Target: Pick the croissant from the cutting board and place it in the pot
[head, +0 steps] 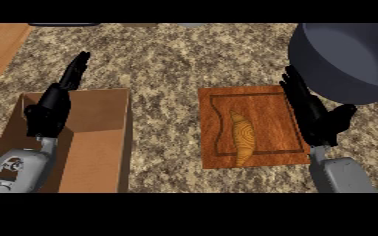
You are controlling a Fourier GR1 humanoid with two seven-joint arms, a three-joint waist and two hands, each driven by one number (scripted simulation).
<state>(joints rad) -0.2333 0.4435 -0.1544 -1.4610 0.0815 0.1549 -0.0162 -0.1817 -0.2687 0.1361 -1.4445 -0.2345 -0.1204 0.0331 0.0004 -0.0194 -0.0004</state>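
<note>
Speckled stone counter (170,60): I see brown and grey stone filling most of my view. Everything sits on it.
Brown cardboard box (111,130): It is open on top and sits at the lower left. My left arm is over it.
Dark grey round pot (339,60): I see it at the upper right, just past the far right corner of the board.
Red-brown wooden cutting board (273,115): It lies flat between the box and the pot. It has a groove near its edge.
Right hand (314,115): I have it over the right edge of the board, black fingers straight and pointing away from me. It holds nothing. It is near the pastry but not touching it.
Left hand (55,105): I see it above the box, fingers straight and held up, holding nothing.
Golden curved croissant (241,135): It lies on the board, near the left middle, long way up and down.
</note>
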